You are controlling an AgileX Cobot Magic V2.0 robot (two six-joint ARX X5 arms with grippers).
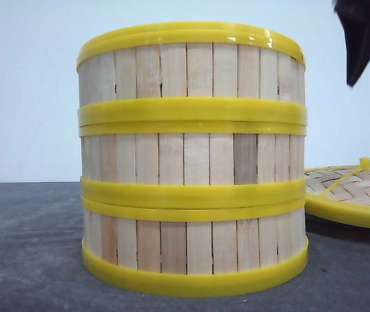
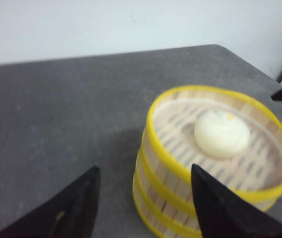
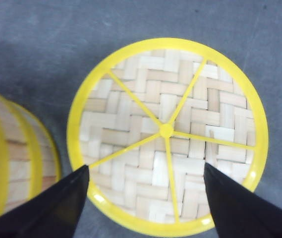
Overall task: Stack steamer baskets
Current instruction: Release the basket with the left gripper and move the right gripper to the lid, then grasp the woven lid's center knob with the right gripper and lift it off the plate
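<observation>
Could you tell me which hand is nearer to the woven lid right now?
Right. The right hand hangs open directly above the lid, fingers spread over its rim. The left hand is open beside the stack of baskets, with the lid out of its view.

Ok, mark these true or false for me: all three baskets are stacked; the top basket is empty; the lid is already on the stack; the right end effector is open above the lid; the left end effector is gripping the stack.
1. All three steamer baskets stand in one stack. True.
2. The top basket is empty. False: a white bun sits inside it.
3. The lid is on the stack. False: it lies on the table beside the stack.
4. The right end effector is open above the lid. True.
5. The left end effector grips the stack. False: it is open, holding nothing.
</observation>
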